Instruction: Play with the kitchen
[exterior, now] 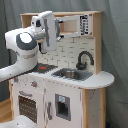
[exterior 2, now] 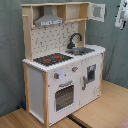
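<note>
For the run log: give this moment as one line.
arm: raised beside hood | hand: near upper shelf, touching nothing visible | kitchen: oven door shut | sink: nothing visible inside

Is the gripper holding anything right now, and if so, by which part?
No, it is holding nothing. In the first exterior view the arm is raised in front of the kitchen, up by the hood, and the gripper end is in view.
</note>
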